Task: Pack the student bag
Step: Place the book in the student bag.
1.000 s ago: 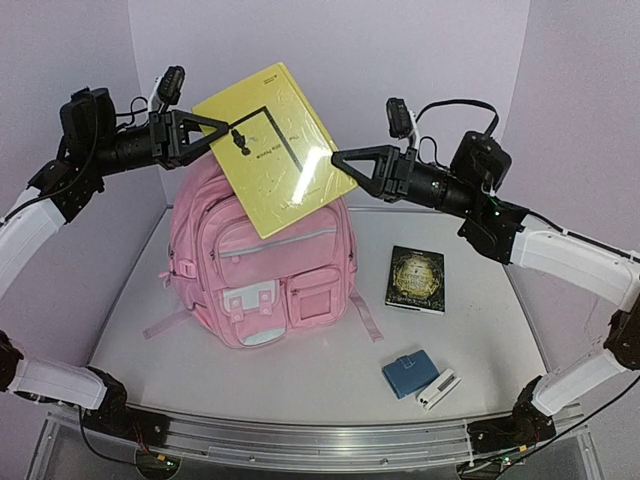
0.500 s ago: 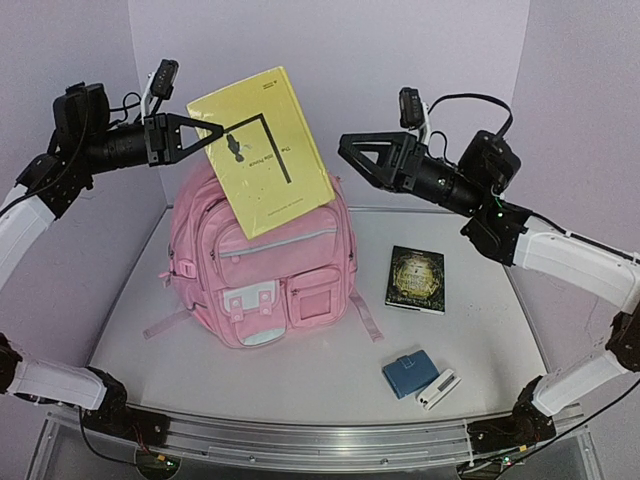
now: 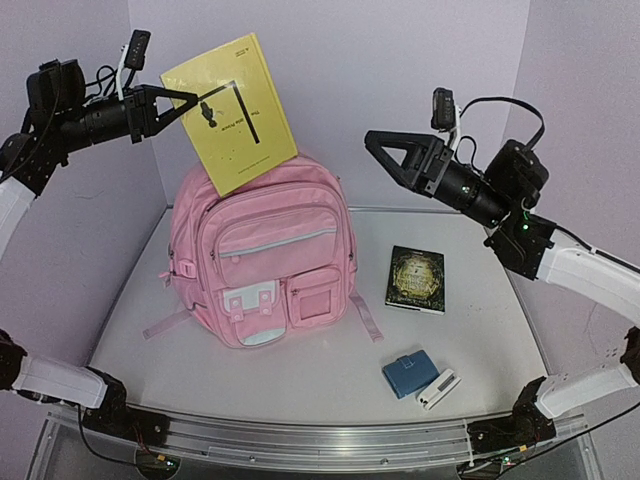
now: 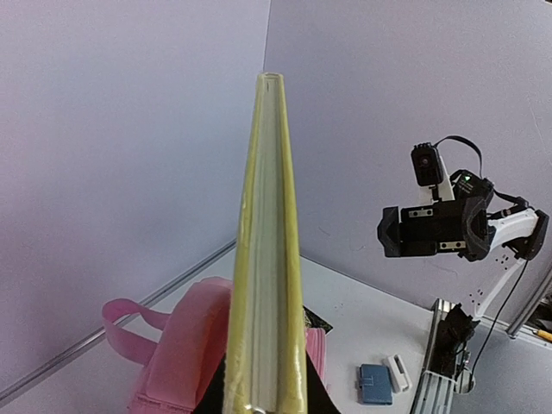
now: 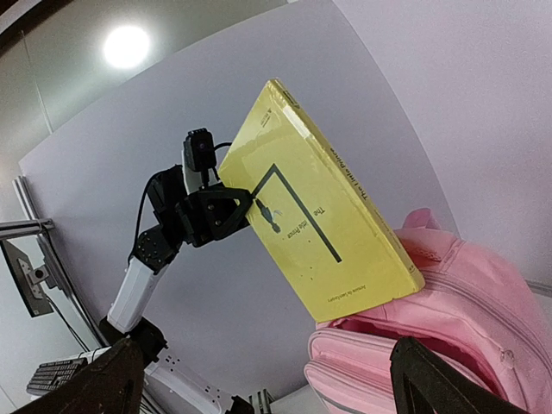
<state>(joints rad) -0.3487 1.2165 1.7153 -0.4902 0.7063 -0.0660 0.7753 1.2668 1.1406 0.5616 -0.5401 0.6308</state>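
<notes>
Now | left fingers (image 3: 185,98) clamp yellow book (image 3: 235,110) (edge-on at wrist) | right fingers (image 3: 392,138) wide

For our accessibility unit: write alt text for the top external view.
The left gripper holds a yellow book in the air over an upright pink student bag, and the right gripper stands open nearby, empty. On the table by the right arm lie a dark book, a blue case and a small white object.

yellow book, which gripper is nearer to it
Left. The left gripper is clamped on the yellow book; the right gripper hangs open off to its right, not touching it.
</notes>
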